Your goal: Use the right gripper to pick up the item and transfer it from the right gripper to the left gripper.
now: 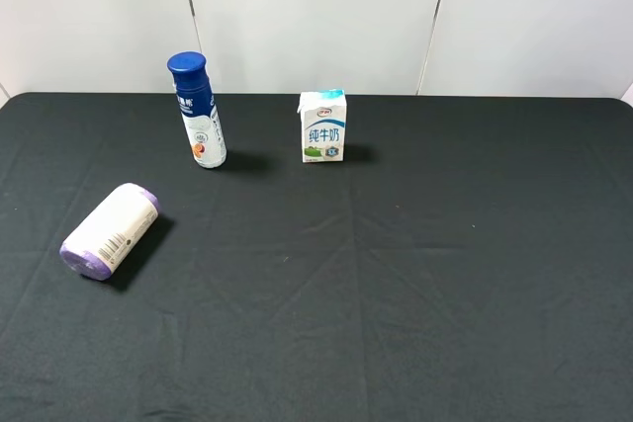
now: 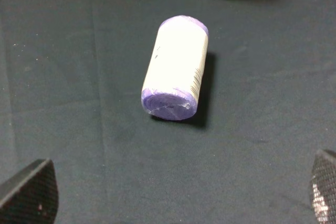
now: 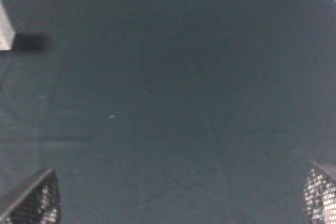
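Item: roll of lilac plastic bags in a cream-white wrapper, lying on its side at the lower left of the overhead frame, held by nothing
Left gripper: fingers spread wide, above the cloth just short of the item
Right gripper: fingers spread wide over bare cloth
Backdrop: blue-capped bottle and milk carton upright, upper centre
Surface: black tablecloth
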